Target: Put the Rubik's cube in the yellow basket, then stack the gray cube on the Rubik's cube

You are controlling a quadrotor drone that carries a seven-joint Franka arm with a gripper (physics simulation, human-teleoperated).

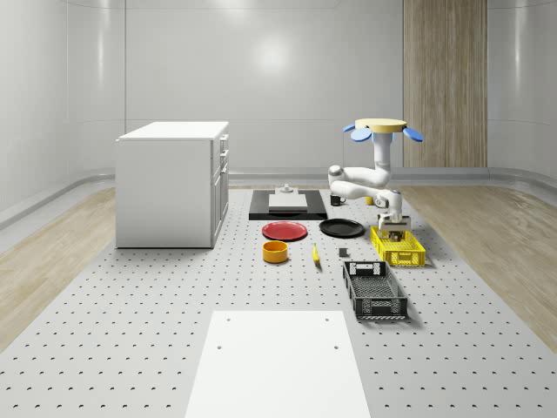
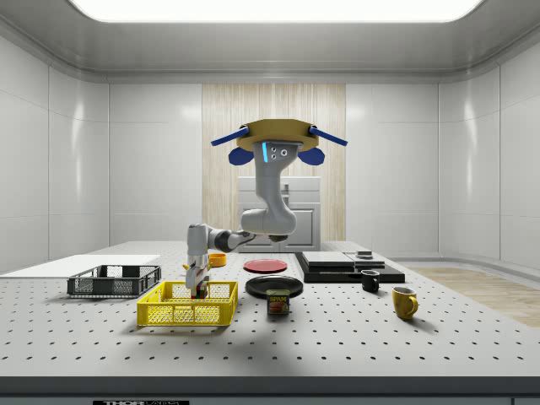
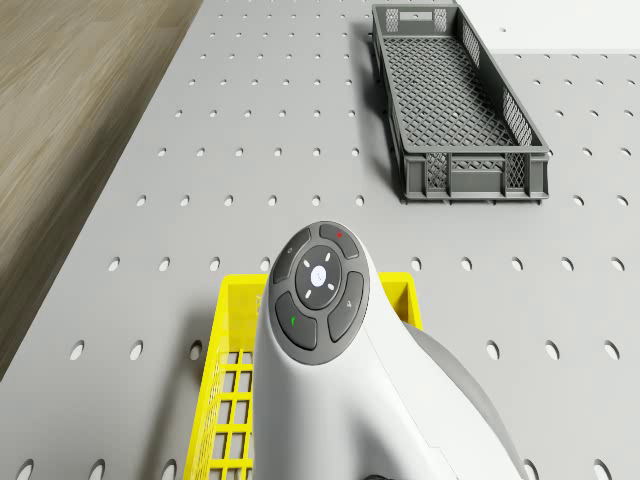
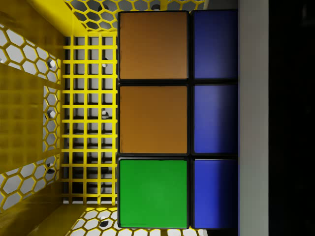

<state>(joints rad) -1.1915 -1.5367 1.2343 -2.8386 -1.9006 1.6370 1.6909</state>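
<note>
Drone [image 2: 274, 145] hovers over tabletop [image 2: 354, 337], behind yellow basket [image 1: 398, 246]. Gripper [image 2: 198, 289] dips inside basket, fingers clamped on Rubik's cube [image 4: 167, 118], cube right over mesh floor. Guess: drop straight down, release. Gray cube spotted on tabletop.

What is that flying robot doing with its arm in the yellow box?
The drone is hovering above the table, behind the yellow basket in the side view. Its white arm bends down so the gripper reaches into the basket. The gripper is holding the Rubik's cube, and the wrist view shows the cube right over the basket's yellow mesh floor. It looks like the cube is about to be set down there. A gray crate sits nearby, beside the basket.
</note>
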